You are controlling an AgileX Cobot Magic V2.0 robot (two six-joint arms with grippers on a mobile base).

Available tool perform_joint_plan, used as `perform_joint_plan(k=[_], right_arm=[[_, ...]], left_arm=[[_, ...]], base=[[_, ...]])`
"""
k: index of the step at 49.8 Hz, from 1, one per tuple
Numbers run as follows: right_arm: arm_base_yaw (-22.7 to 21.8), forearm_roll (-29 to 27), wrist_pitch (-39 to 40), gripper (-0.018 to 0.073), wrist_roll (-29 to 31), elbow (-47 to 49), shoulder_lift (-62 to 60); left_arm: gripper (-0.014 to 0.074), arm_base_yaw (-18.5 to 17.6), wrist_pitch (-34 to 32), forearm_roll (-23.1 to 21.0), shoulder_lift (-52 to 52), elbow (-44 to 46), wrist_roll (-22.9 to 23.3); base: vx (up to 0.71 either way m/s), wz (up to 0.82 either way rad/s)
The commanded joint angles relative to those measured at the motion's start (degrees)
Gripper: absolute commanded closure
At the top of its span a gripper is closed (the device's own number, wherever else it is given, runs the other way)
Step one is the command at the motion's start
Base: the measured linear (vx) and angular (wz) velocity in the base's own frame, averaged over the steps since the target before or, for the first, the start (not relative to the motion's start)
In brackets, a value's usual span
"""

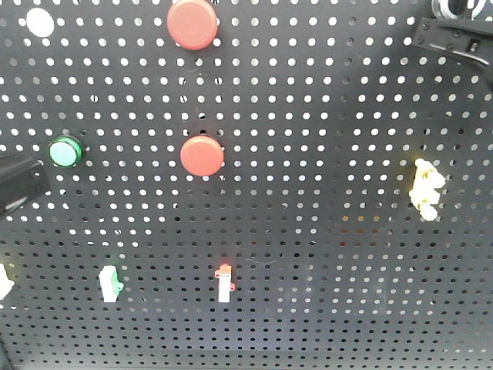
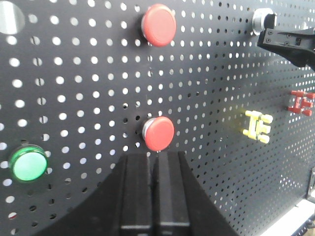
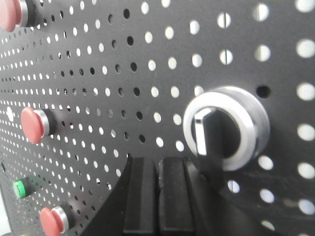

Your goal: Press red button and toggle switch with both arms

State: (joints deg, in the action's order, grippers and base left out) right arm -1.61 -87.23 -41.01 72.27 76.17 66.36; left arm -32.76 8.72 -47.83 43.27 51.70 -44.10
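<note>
standing out from the black perforated board (image 1: 323,116), the red button (image 2: 158,132) is seen as a round, matt red cap on a silver collar. it is mounted near the middle of the board, below an upper red button (image 1: 192,23) whose top is cut off by the frame in the front view. the toggle switch (image 3: 226,129) is shown as a dark lever with a pale edge, set in a broad silver ring near the board's upper right corner. the left gripper (image 2: 153,158) is held just beneath the red button, its two dark fingers pressed together with no gap and nothing between them; whether the tips touch the cap cannot be told. the right gripper (image 3: 157,164), likewise closed up on nothing, is placed just below and to the left of the toggle switch, and contact cannot be judged there either. in the front view only blurred dark fragments are caught: the left arm (image 1: 19,185) at the left edge beside a green button (image 1: 64,152), and the right arm (image 1: 454,35) at the top right, where the switch is largely hidden. a yellow part (image 1: 426,189) on the right is overexposed and its form is hard to make out.
</note>
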Motion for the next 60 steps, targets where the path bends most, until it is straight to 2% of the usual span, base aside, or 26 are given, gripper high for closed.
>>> perform_joint_plan(k=[1, 16, 23, 27, 34, 42, 47, 54, 60], right_arm=[[0.00, -1.62, 5.32, 0.0562, 0.61, 1.88, -0.84], [0.00, 6.38, 14.81, 0.0562, -1.20, 1.88, -2.12], [0.00, 8.33, 14.94, 0.0562, -1.29, 1.88, -3.26], [0.00, 9.91, 13.39, 0.0562, -3.29, 1.88, -3.84], [0.00, 17.49, 8.59, 0.0562, -9.83, 1.70, -5.68], [0.00, 28.97, 8.49, 0.0562, -17.65, -3.69, -11.55], [0.00, 34.77, 10.46, 0.0562, -19.37, -10.42, -17.27], [0.00, 37.72, 11.44, 0.0562, -19.14, -20.44, -27.60], [0.00, 39.05, 11.49, 0.0562, -18.70, -28.92, -38.65]], left_arm=[[0.0595, 0.09, -3.62, -0.95, -0.32, 1.57, 0.60], [0.0595, 0.09, -3.79, -0.89, -0.32, 1.57, 0.60], [0.0595, 0.09, -3.86, -0.89, -0.32, 1.57, 0.60], [0.0595, 0.09, -3.81, -0.89, -0.32, 1.57, 0.60], [0.0595, 0.09, -2.41, -0.43, -0.32, 1.20, 0.60], [0.0595, 0.28, 2.15, 3.60, -0.32, 1.20, 1.17], [0.0595, 0.28, 4.45, 7.63, -0.32, 1.15, 4.85], [0.0595, 0.28, 5.80, 18.75, -0.32, -0.36, 14.67], [0.0595, 0.28, 8.05, 30.54, -0.39, -4.73, 27.95]], base=[[0.00, 0.00], [0.00, 0.00], [0.00, 0.00], [0.00, 0.00], [0.00, 0.00], [0.00, 0.00], [0.00, 0.00], [0.00, 0.00], [0.00, 0.00]])
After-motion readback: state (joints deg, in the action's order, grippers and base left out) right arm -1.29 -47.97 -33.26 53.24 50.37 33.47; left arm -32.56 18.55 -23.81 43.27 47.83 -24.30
